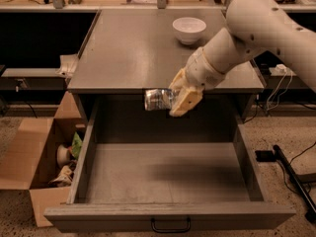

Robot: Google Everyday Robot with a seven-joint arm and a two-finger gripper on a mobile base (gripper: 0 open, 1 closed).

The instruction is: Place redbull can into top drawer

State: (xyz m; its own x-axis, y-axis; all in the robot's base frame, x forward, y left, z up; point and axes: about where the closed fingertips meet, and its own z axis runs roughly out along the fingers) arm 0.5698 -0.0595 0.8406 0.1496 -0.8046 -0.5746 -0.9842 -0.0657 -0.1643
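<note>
The hand (178, 98) hangs just off the front edge of the counter (133, 53), its 2 fingers pinched on one end of the redbull can (158, 99). The can is in the air and touches neither the counter nor the drawer. Its long axis lies level and roughly parallel to the drawer front. Its free end sticks out sideways from the hand, toward the side where the cardboard box (24, 152) stands on the floor.

The top drawer (163, 174) is pulled fully open below, with its grey floor bare and its handle (170, 226) nearest the camera. The can appears to sit above the drawer's rear portion, well above the floor. The remaining move therefore looks to be mostly straight down, perhaps with a little travel toward the drawer front so that the can clears the counter's lip. A white bowl (189, 29) sits far back on the counter, well apart from the hand.
</note>
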